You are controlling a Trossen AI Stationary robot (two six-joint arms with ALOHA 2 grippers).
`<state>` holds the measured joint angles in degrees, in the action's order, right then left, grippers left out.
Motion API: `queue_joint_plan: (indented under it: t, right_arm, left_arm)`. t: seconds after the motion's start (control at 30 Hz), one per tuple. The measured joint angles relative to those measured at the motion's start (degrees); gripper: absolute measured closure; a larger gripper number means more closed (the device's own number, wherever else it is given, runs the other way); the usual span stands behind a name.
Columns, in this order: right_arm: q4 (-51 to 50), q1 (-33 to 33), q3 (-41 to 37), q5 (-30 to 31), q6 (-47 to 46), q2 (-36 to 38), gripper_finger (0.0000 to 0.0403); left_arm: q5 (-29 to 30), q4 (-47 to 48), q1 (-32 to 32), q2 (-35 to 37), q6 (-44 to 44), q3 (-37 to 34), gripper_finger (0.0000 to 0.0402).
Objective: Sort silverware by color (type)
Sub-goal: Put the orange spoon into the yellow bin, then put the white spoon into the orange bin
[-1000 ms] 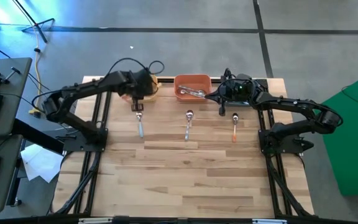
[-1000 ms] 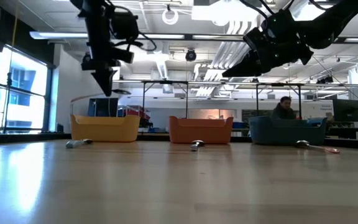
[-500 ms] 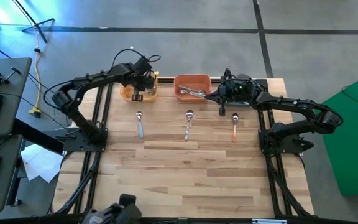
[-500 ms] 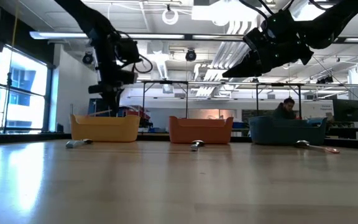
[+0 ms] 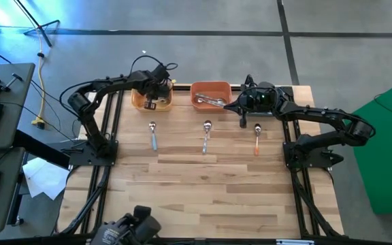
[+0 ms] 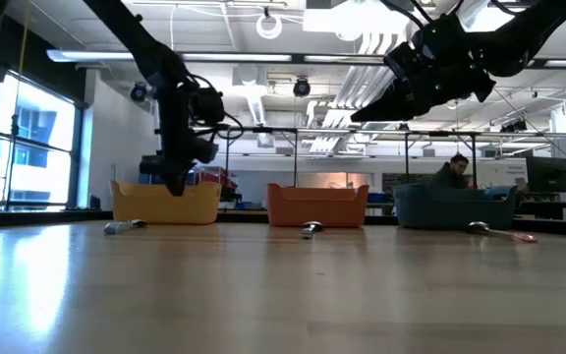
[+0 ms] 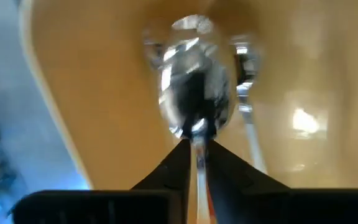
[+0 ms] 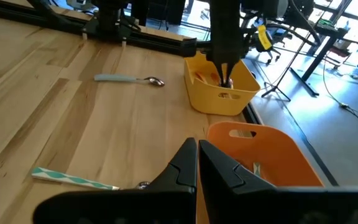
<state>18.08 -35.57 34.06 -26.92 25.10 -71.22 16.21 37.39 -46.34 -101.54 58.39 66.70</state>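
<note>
Yellow bin, left hand gripping spoon

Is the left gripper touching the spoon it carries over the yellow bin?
Touching. The left wrist view shows the left gripper pinching the spoon handle above the yellow bin.
</note>
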Motion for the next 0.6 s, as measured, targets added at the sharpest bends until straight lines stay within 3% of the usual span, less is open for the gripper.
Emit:
queue_joint_plan:
  t: [0.33,0.6]
  right_arm:
    - [-0.4,0.0,0.0,0.0,-0.1,0.0,0.0402]
    - [-1.6,5.7,0.0,-0.1,0.4,0.0,0.0361]
  left_arm:
    - [7.0,-4.9,4.7,1.9,-1.5,0.0,0.0299]
    - [6.8,-8.5,9.0,9.1,-12.2,-1.7,0.0333]
